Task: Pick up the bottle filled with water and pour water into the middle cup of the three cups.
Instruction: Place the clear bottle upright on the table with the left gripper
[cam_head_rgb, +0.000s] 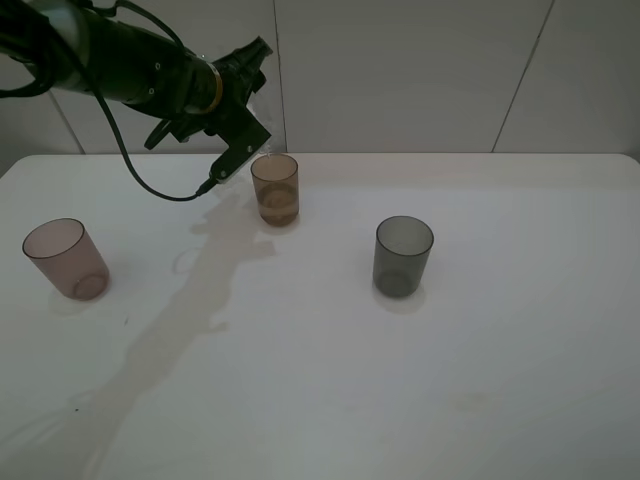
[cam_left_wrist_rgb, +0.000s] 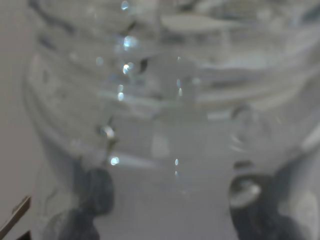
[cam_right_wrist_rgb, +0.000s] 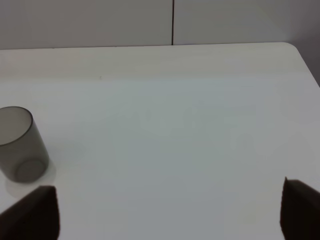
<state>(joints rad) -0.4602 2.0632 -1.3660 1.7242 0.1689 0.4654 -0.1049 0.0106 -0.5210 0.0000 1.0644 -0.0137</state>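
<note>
1. The left tool (cam_head_rgb: 250, 100) is pressed together on the bottle (cam_left_wrist_rgb: 165, 100), pinching its clear body between dark fingers (cam_left_wrist_rgb: 95, 192). It holds the bottle off the tabletop (cam_head_rgb: 420, 390), tipped over.
2. The bottle sits in the grip itself, so close to the left wrist camera that it fills the view as a blur. From the high camera its mouth seems to point down towards the cup rim just beside it, though the clear plastic is hard to make out.
3. The middle cup (cam_head_rgb: 274, 190) stands upright just below and beside the tool. A darker band low inside it suggests some water.
4. Judgement: the pour is in hand. The next move calls for holding the mouth over that rim, then levelling the bottle before the cup fills.
5. Farther out, the pinkish cup (cam_head_rgb: 66, 258) and the grey cup (cam_head_rgb: 403, 256) stand well apart on either side.
6. The right tool (cam_right_wrist_rgb: 165, 212) is spread wide, pinching nothing, away from the pour.
</note>
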